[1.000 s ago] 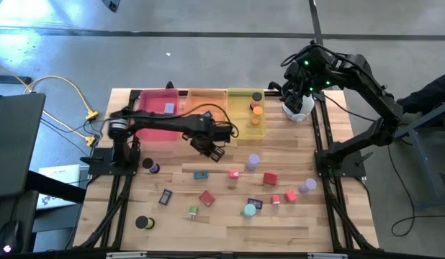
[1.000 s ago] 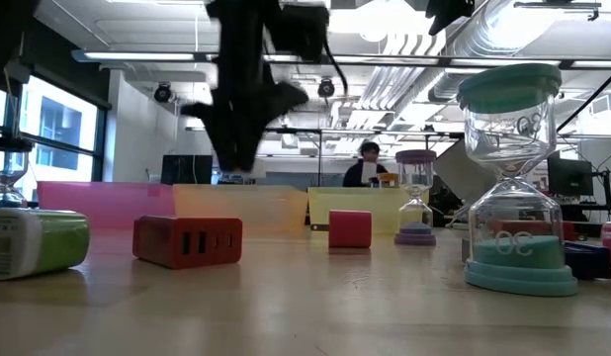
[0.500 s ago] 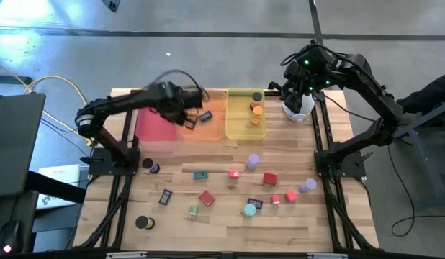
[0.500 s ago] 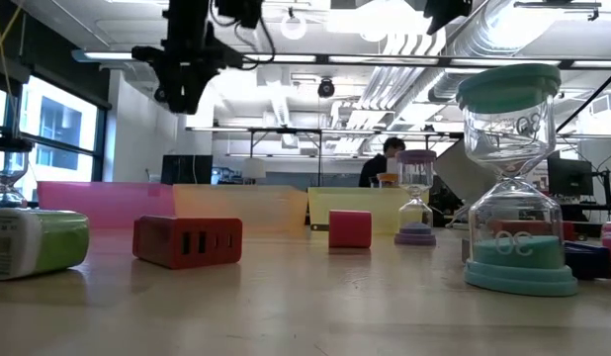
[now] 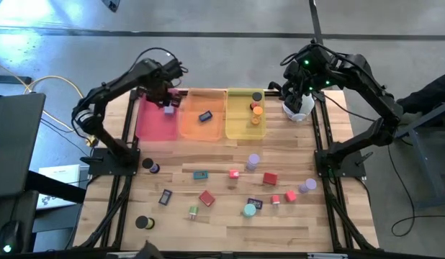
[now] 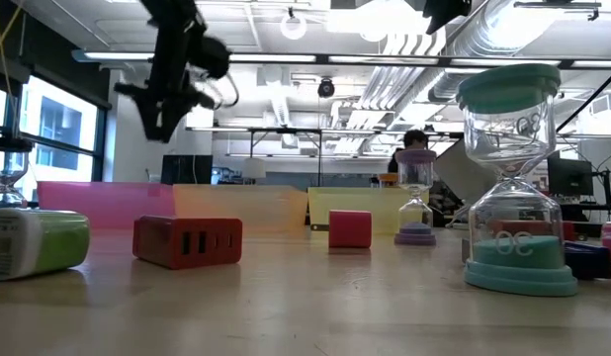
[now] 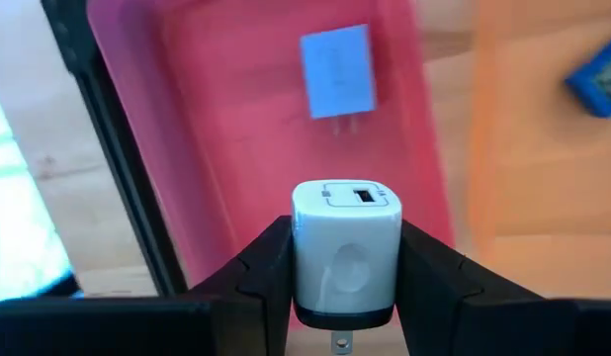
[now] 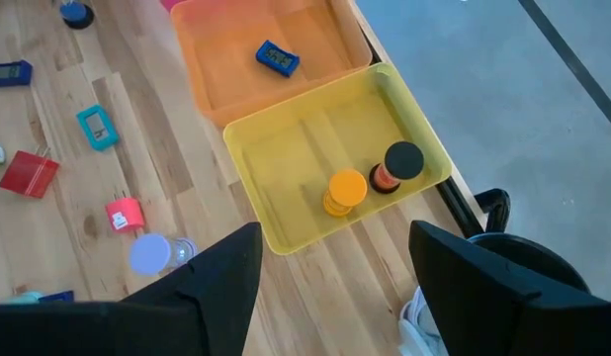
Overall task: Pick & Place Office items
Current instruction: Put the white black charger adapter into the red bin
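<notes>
My left gripper (image 5: 167,92) hangs high over the pink tray (image 5: 152,122) at the far left, shut on a small white wall charger (image 7: 345,252). In that tray lies a pale lavender charger (image 7: 336,71). The orange tray (image 5: 201,129) holds a blue flat piece (image 5: 205,116). The yellow tray (image 5: 240,122) holds a black (image 8: 403,158) and an orange cylinder (image 8: 346,188). My right gripper (image 8: 335,297) waits open at the far right, to the right of that tray. Several office items lie loose on the table's middle and near half. My left gripper pinches the white charger by its two opposite side faces (image 7: 298,259) between its two fingers (image 7: 269,267). The fingers come from above, pointing down. The charger is lifted clear above the pink tray, its USB port (image 7: 361,195) facing away from the wrist and a prong (image 7: 340,342) toward it.
A white rounded device (image 5: 299,108) stands beside the yellow tray at the far right. Loose pieces include a purple hourglass (image 5: 253,160), a red cube (image 5: 270,178), a red charger block (image 6: 187,242) and a teal hourglass (image 6: 511,178). Bare wood lies between the trays and these pieces.
My left gripper has swung from over the table's middle toward the far left corner and risen, rolling its wrist on the way. It now hangs over the pink tray. Its arm no longer covers the orange tray, and the blue piece there shows.
</notes>
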`<state>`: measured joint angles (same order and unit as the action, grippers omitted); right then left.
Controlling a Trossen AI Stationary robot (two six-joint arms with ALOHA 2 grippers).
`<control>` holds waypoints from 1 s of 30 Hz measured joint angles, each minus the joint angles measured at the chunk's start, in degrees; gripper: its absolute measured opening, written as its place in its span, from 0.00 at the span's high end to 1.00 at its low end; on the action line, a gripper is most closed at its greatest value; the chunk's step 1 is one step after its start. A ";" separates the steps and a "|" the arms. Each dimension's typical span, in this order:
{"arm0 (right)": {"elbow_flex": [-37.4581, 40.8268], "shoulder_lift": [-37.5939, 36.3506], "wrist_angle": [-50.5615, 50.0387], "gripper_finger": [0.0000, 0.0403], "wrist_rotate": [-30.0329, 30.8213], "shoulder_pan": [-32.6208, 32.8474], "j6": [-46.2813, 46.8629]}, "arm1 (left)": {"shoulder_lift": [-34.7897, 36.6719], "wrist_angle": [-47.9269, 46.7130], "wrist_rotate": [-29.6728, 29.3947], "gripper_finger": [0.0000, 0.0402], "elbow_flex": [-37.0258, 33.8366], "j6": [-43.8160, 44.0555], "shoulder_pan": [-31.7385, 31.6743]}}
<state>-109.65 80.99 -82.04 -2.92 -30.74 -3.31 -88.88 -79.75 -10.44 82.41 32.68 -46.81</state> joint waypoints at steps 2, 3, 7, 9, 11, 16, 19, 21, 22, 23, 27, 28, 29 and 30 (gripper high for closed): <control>0.00 0.00 0.00 0.39 0.00 0.00 -0.11 | -0.06 1.97 1.20 0.69 -3.35 -0.14 -2.35; 0.00 0.00 0.00 0.39 0.00 0.00 -0.27 | -0.07 2.91 1.52 0.69 -5.04 -0.17 -3.23; 0.00 0.00 0.04 0.39 0.00 0.00 -1.07 | -0.07 8.63 2.05 0.69 -11.23 -0.04 -4.92; 0.00 0.00 0.44 0.39 0.00 0.00 -1.09 | -0.07 12.21 2.54 0.69 -13.61 0.31 -5.49; 0.00 0.00 0.88 0.39 0.00 0.00 -1.12 | -0.07 15.52 3.63 0.69 -15.62 0.29 -6.57; 0.00 0.00 1.49 0.39 -0.01 0.00 -1.49 | -0.07 21.18 3.45 0.69 -19.27 0.24 -9.43; 0.00 0.00 1.77 0.39 -0.02 0.00 -1.51 | -0.07 24.17 3.21 0.69 -20.97 0.13 -11.07; 0.00 0.00 1.75 0.39 -0.02 0.00 -1.51 | -0.07 25.25 3.23 0.69 -21.75 -0.32 -11.82; 0.02 0.00 1.77 0.39 -0.02 0.00 -1.51 | -0.07 25.82 3.23 0.69 -21.96 -0.88 -12.05; 0.02 0.00 1.75 0.39 -0.02 0.00 -1.51 | -0.07 26.14 3.21 0.69 -22.01 -1.24 -12.08; 0.02 0.00 1.78 0.39 -0.02 0.00 -1.51 | -1.62 28.66 3.11 0.69 -22.01 -1.89 -12.02; 0.02 0.00 1.84 0.39 -0.02 0.00 -1.51 | -2.49 29.40 3.16 0.69 -22.01 -1.93 -12.02; 0.03 0.00 2.02 0.39 -0.02 0.00 -1.50 | -3.48 30.19 3.20 0.69 -22.01 -2.15 -12.02; 0.04 0.00 2.28 0.39 -0.02 0.00 -1.51 | -4.49 30.48 3.23 0.69 -22.01 -2.43 -12.02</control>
<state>-109.60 80.99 -79.76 -2.94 -30.74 -4.82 -93.37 -49.27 -7.20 60.41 30.25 -58.83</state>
